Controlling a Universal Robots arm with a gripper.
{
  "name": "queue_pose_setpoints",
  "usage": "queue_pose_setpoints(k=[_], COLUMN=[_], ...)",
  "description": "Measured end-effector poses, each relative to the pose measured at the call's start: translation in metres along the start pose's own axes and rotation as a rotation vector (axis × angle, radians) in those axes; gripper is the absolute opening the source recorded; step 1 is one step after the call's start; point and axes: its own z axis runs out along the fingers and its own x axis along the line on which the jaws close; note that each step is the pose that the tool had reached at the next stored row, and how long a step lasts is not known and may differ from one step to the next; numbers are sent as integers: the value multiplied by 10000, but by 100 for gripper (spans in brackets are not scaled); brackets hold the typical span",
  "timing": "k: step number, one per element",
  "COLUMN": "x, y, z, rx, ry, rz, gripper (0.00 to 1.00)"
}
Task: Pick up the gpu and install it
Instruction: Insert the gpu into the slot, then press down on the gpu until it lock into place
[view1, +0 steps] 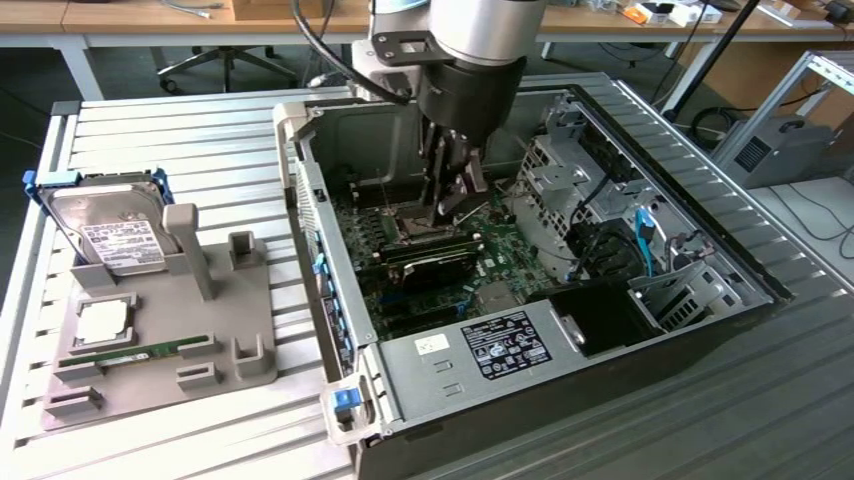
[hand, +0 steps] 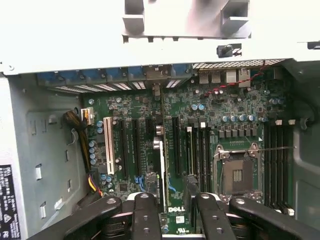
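My gripper (view1: 447, 205) is down inside the open black and silver computer case (view1: 694, 250), over the green motherboard (hand: 150, 145). Its fingers (hand: 146, 220) are part open and hold nothing; the gpu (hand: 161, 170) is a thin flat card seen edge-on in the wrist view as a pale strip running between them. It stands on edge because a card has to meet its slot edge first. The card stands among the long black expansion slots (hand: 135, 145), a few slots away from the white slot (hand: 108, 152); whether its lower edge touches a slot I cannot tell. On the ribbed metal bench (view1: 174, 140), at the exterior view's left, the grey parts holder (view1: 160, 330) keeps the silver hard drive with blue frame (view1: 114, 225) and the long green memory stick (view1: 140, 352).
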Motion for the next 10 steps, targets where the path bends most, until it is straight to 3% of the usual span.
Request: queue_pose_setpoints(k=[4,10], x=[-9,-9], y=[0,0], z=[-79,-80], rx=[5,4], ry=[72,74], rz=[-1,0], gripper=[35,35])
